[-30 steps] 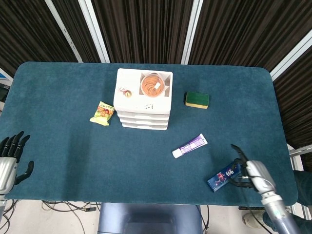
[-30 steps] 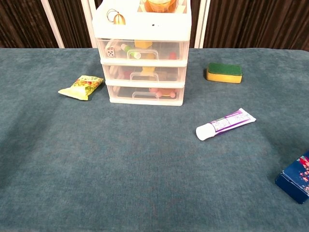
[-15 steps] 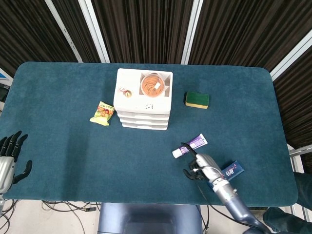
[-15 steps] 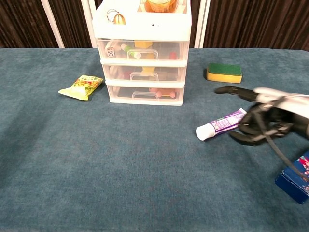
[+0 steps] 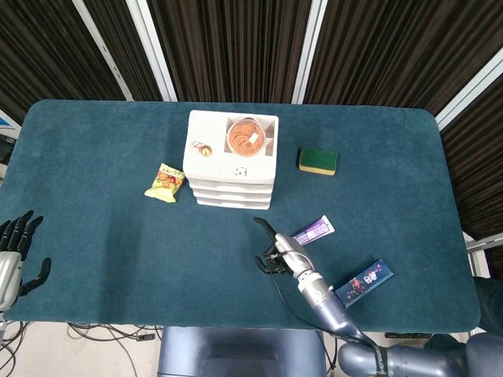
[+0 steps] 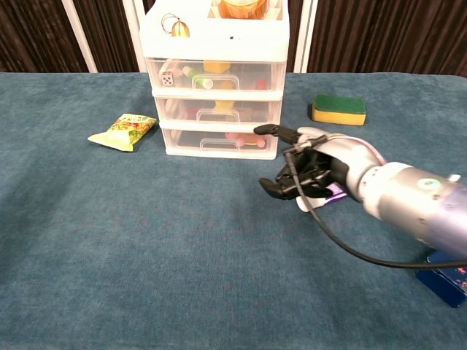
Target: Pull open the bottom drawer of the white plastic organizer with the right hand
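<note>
Three drawers in the white plastic organizer (image 6: 216, 80), mid-table, and the bottom drawer (image 6: 219, 142) sits closed. The right hand (image 6: 306, 169) hovers near its front, empty, fingers loosely curled. Light, slick plastic, I'd judge: hook the central handle (image 6: 215, 144).

The head view looks steeply down from high above, taking in the whole tabletop (image 5: 94, 236). The chest view sits low and near, angled down across it. Both share the organizer (image 5: 232, 159) (image 6: 216, 80), sponge (image 5: 317, 161) (image 6: 338, 110) and right hand (image 5: 277, 250) (image 6: 310, 169).
</note>
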